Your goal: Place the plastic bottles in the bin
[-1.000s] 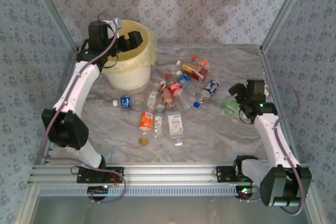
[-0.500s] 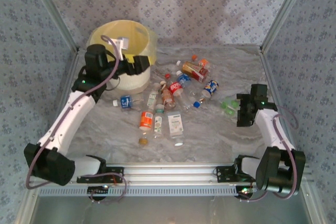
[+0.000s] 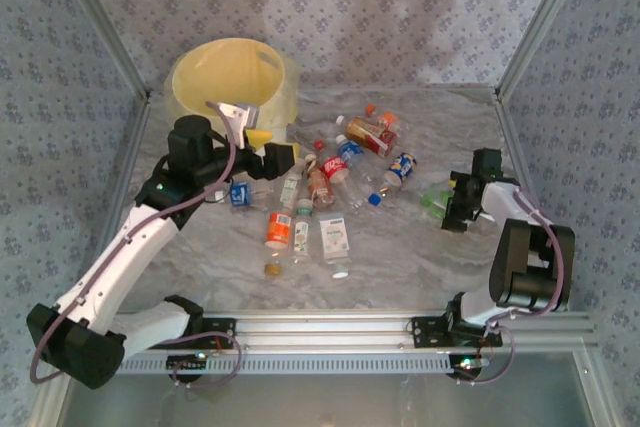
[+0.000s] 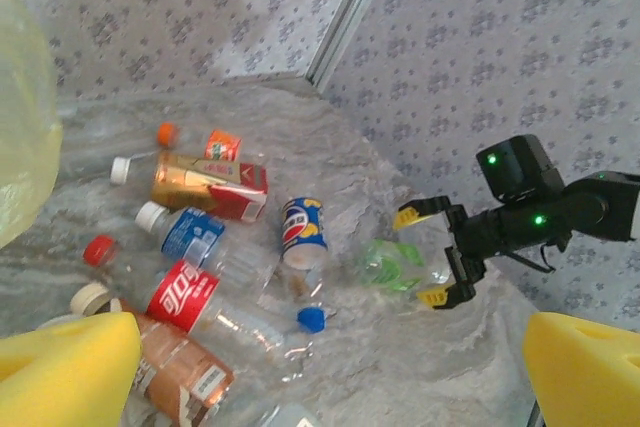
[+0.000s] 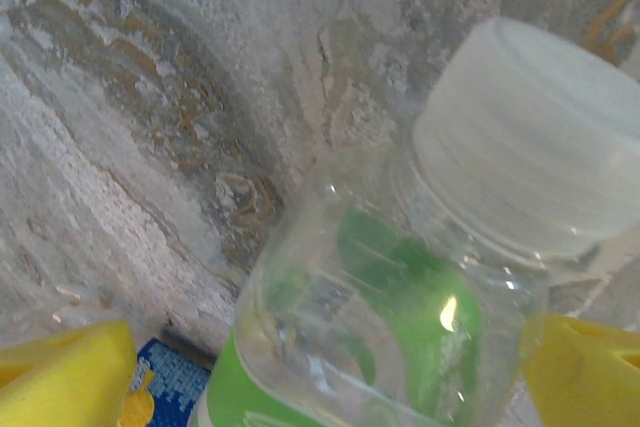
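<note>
My left gripper (image 3: 268, 147) hangs empty with its jaws spread wide, just in front of the bin (image 3: 178, 89), which stands in the far left corner close to the left wall. The plastic bottles (image 3: 325, 182) lie strewn over the middle of the table (image 3: 400, 267), leaving bare surface along its near edge. My right gripper (image 3: 450, 205), equally wide, straddles a green-labelled bottle (image 5: 380, 327) near the right wall
</note>
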